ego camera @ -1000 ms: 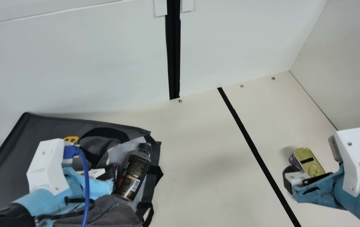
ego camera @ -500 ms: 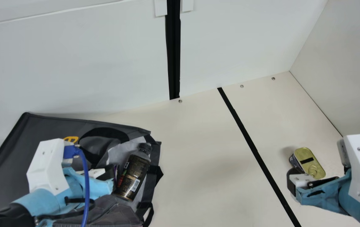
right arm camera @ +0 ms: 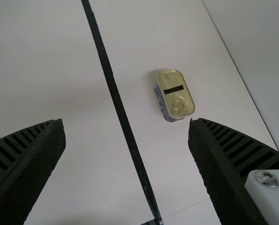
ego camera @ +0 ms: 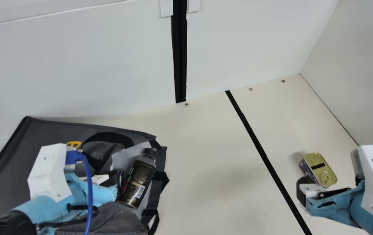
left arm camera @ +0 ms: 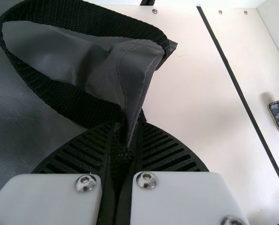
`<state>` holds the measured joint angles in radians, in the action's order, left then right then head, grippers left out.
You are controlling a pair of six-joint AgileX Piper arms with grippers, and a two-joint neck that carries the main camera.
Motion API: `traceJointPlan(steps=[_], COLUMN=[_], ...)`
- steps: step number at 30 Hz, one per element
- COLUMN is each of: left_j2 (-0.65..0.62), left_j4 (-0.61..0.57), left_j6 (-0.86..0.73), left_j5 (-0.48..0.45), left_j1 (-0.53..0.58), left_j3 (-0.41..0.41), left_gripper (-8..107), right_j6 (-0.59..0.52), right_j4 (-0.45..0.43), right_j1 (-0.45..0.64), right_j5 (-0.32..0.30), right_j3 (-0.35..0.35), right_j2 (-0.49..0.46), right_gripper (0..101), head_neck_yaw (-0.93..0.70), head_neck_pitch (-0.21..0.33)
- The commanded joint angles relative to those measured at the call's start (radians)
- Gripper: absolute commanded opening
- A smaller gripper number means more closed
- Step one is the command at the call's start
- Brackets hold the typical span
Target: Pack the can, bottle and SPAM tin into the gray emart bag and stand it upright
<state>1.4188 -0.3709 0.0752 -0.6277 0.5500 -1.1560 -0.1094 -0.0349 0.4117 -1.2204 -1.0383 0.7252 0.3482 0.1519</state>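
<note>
My left gripper is at the mouth of the gray bag, which lies on its side at the left. In the left wrist view that gripper is shut on the bag's edge and its black strap. The dark bottle lies inside the bag's mouth; beside it shows a purple sliver of something mostly hidden. My right gripper is near the SPAM tin at the right. From the right wrist, the gripper stands open, the tin beyond its fingers and untouched.
A black tape line crosses the table between bag and tin. White walls stand behind and at the right. A black strap hangs out by the bag's mouth.
My right arm has shifted to the right and slightly toward the near side, baring more of the tin. The left arm, bag and bottle have kept still.
</note>
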Motion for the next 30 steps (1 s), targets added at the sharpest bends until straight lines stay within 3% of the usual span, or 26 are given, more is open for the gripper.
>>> traceJointPlan(steps=[1, 19, 30], left_j2=[0.0, 0.0, 0.0], left_j4=[0.0, 0.0, 0.0], left_j6=[0.0, 0.0, 0.0], left_j5=[0.0, 0.0, 0.0], left_j1=[0.0, 0.0, 0.0], left_j3=[0.0, 0.0, 0.0], left_gripper=[-8, -8, -8], right_j6=[0.003, 0.029, 0.04], right_j4=[0.0, -0.01, -0.008], right_j1=[-0.003, -0.036, -0.045], right_j5=[0.0, 0.0, 0.0], right_j3=[0.003, 0.02, -0.006], right_j2=[-0.001, -0.005, 0.027], right_gripper=[95, 95, 95], head_neck_yaw=[0.001, 0.001, 0.001], head_neck_pitch=[0.023, 0.023, 0.023])
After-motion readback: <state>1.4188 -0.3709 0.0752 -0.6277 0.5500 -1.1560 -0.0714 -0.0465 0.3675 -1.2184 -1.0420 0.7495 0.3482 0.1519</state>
